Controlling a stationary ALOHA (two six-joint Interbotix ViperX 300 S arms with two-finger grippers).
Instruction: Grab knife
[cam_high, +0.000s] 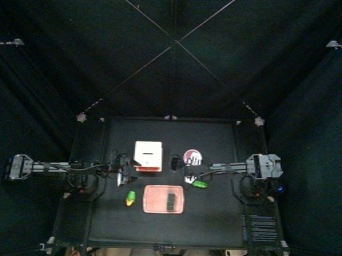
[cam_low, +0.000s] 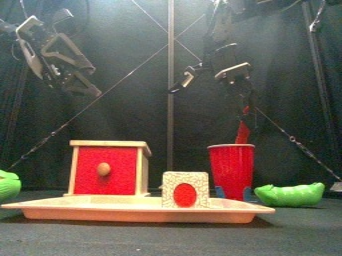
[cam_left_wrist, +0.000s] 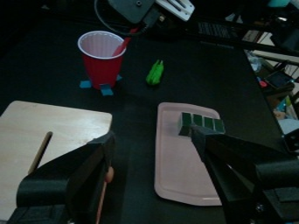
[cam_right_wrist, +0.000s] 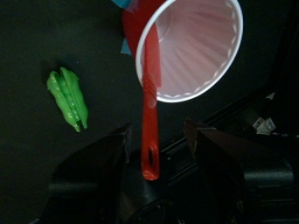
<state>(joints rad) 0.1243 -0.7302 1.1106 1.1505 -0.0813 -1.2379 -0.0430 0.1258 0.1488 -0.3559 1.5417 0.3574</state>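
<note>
A red knife (cam_right_wrist: 149, 122) stands tilted in a red cup (cam_right_wrist: 193, 48), its handle sticking out over the rim. In the front view the knife (cam_low: 242, 130) rises from the cup (cam_low: 230, 168). My right gripper (cam_right_wrist: 158, 153) is open, and the end of the knife's handle lies between its jaws without being clamped. In the front view the right gripper (cam_low: 230, 78) hangs just above the knife. My left gripper (cam_left_wrist: 158, 140) is open and empty, above a wooden box (cam_left_wrist: 41, 149) and a pink tray (cam_left_wrist: 193, 166).
The wooden box with a red front (cam_low: 110, 168) stands on the table, and a small white cube with a red spot (cam_low: 186, 188) stands on a tray (cam_low: 80, 209). A green pea pod lies beside the cup. The pink tray holds a dark green block (cam_left_wrist: 201, 127).
</note>
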